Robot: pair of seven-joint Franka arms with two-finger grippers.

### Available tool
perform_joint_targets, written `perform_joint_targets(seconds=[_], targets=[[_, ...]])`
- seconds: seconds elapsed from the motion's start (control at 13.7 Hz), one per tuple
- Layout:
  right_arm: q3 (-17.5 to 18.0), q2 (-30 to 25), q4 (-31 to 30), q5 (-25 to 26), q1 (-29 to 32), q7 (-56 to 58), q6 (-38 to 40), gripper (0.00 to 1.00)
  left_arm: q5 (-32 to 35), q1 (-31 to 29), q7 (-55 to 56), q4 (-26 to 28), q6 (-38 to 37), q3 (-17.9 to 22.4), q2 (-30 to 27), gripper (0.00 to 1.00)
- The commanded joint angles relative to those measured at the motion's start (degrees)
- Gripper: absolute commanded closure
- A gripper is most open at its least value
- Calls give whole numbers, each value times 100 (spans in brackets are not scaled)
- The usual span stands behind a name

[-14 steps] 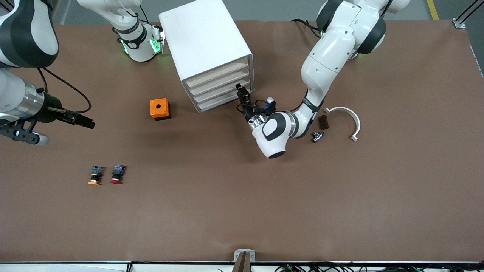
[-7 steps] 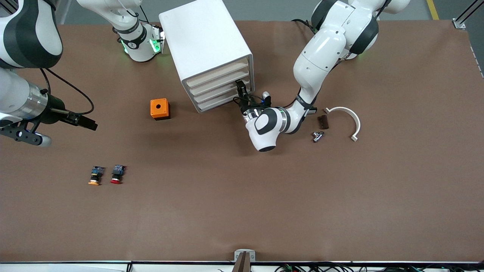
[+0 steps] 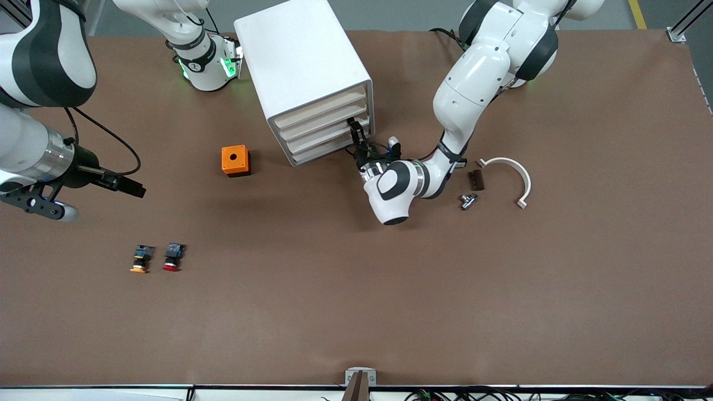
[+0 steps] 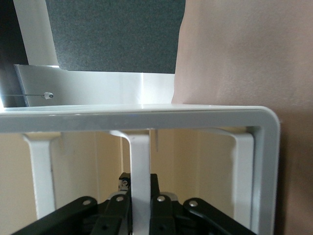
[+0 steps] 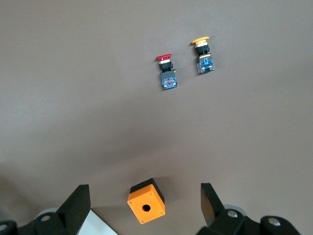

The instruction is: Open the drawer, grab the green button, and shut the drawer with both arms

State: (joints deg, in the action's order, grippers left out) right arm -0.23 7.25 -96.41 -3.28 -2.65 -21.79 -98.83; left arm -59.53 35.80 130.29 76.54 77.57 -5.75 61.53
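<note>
The white cabinet (image 3: 303, 67) stands at the table's back with its four cream-fronted drawers (image 3: 326, 125) all pushed in. My left gripper (image 3: 355, 132) is at the drawer fronts, at the corner toward the left arm's end. In the left wrist view the black fingers (image 4: 116, 210) of the left gripper (image 4: 140, 208) are shut on a white strip of a drawer front (image 4: 140, 161). My right gripper (image 3: 131, 189) hangs open over the table at the right arm's end; the right wrist view shows the right gripper (image 5: 144, 195) with nothing between its fingers. The button is hidden.
An orange box with a hole (image 3: 235, 160) sits nearer the front camera than the cabinet. A red-capped button (image 3: 173, 257) and a yellow-capped button (image 3: 141, 259) lie side by side nearer still. A white curved bracket (image 3: 515, 172), a dark block (image 3: 475, 179) and a metal fitting (image 3: 468, 200) lie beside the left arm.
The left gripper has moved in to the drawer fronts and closed on the white strip. The right arm has drifted slightly, still open.
</note>
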Motion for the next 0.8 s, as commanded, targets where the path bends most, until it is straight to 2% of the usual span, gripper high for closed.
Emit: perform_joint_targets(seconds=[0.0,0.29,0.73], targets=[[-4,250,52,-32,-367,-719,-267,0,-129,-274,102,-87,-128,-6,43,92],[-4,724,96,-24,-1096,-1976,-988,0,-296,-643,102,-113,-67,3,43,90],[-12,1129,114,-24,-1940,-3444,-1489,0,-357,-1170,58,-166,548,3,17,87]])
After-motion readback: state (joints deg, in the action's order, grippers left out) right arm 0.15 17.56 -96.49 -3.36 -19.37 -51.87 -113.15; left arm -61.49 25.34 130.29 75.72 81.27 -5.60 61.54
